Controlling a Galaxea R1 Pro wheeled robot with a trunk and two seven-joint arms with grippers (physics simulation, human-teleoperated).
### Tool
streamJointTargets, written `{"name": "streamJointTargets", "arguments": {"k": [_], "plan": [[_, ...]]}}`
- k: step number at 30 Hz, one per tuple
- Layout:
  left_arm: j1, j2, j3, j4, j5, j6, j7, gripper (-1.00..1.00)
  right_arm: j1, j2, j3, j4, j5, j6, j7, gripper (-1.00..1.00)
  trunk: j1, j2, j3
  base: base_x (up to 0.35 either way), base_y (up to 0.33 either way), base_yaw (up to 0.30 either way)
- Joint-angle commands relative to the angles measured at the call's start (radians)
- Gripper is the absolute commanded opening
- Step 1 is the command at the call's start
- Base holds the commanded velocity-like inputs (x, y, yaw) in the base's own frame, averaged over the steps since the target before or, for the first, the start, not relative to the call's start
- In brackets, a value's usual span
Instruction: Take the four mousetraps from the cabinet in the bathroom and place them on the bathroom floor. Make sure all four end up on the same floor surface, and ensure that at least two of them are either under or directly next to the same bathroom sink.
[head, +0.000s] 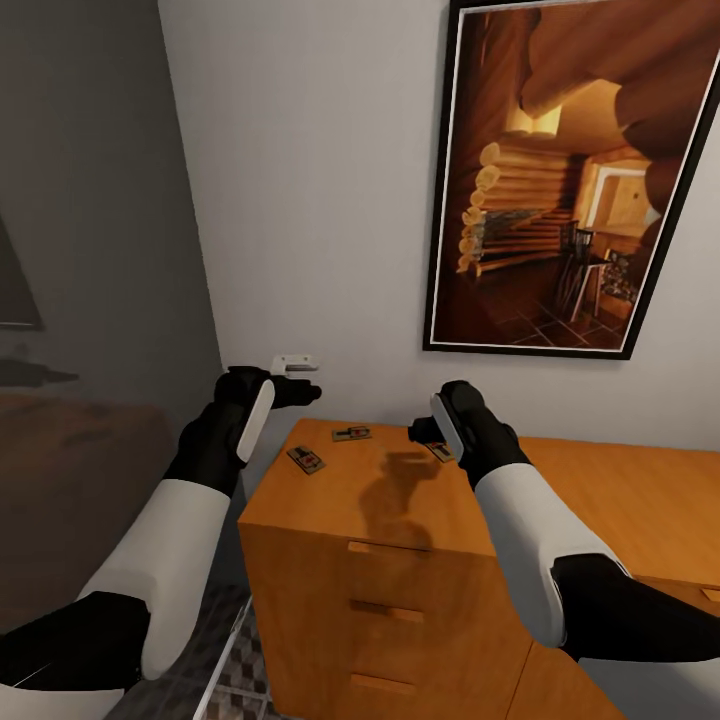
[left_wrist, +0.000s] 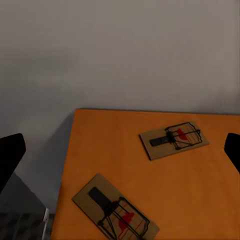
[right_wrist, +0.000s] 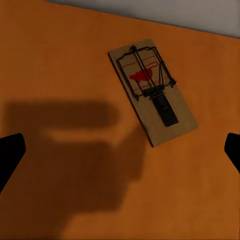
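Note:
The orange-brown wooden cabinet stands against the white wall, with mousetraps lying flat on its top. Two mousetraps lie near its left back corner; the left wrist view shows them too. A third mousetrap is partly hidden behind my right gripper and shows in full in the right wrist view. My left gripper hovers open above the cabinet's left back corner. The right gripper hangs open above its trap. A strip of patterned bathroom floor shows left of the cabinet. The sink is out of view.
A large dark-framed painting hangs on the wall above the cabinet. A small white fitting sticks out of the wall just above my left gripper. A grey panel closes off the left side. Drawer fronts with slim handles face me.

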Motion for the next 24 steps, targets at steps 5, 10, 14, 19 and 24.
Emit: {"name": "streamJointTargets", "arguments": {"k": [5,10,14,19,24], "plan": [[-0.001,0.0,-0.002,0.008,0.01,0.004,0.008,1.0,-0.001,0.0,-0.001,0.032,0.002,0.004,-0.001,1.0,0.0,-0.001,-0.001,0.0,0.0,0.0],[-0.001,-0.008,-0.008,0.022,0.008,0.003,0.008,1.0,-0.001,0.0,0.0,0.079,0.006,0.004,-0.001,1.0,0.0,-0.001,-0.001,0.0,0.0,0.0],[-0.001,-0.015,-0.011,0.027,0.008,0.003,0.008,1.0,-0.001,0.0,-0.001,0.092,0.007,0.004,-0.001,1.0,0.0,-0.001,-0.001,0.0,0.0,0.0],[-0.001,-0.023,-0.014,0.03,0.007,0.004,0.008,1.0,-0.001,0.0,-0.001,0.1,0.009,0.004,-0.001,1.0,0.0,-0.001,-0.001,0.006,0.0,0.0],[-0.001,-0.026,-0.015,0.031,0.006,0.004,0.008,1.0,-0.001,0.0,-0.001,0.102,0.009,0.004,0.001,1.0,0.0,-0.001,-0.001,0.068,0.0,0.0]]}}
